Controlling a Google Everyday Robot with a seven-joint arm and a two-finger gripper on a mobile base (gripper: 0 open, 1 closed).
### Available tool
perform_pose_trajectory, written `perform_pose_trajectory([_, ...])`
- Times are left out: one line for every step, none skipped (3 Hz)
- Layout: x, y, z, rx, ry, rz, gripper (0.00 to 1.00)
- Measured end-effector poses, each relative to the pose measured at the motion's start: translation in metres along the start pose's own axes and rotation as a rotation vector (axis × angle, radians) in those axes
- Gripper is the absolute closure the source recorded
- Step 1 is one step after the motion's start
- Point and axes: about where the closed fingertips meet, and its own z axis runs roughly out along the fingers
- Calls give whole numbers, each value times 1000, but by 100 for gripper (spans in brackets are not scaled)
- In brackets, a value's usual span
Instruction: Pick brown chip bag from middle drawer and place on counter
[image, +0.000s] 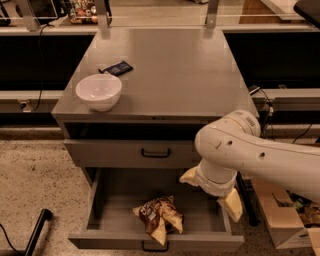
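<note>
The brown chip bag (159, 218) lies crumpled in the pulled-out middle drawer (120, 192), near its front wall. The end effector (210, 196) hangs over the drawer's right side, tan fingers (232, 205) spread apart, holding nothing. A white bowl (98, 91) sits on the tabletop (190, 75).

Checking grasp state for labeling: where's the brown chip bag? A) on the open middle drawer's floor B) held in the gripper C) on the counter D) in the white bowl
A: the brown chip bag lies in the middle drawer near its front; the gripper hovers open over the drawer's right side, apart from it.
</note>
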Motion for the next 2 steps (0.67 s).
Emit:
perform_pose_trajectory([-13,-21,73,107,-146,-118,0])
perform_pose_trajectory([-31,-44,113,200,-202,-261,0])
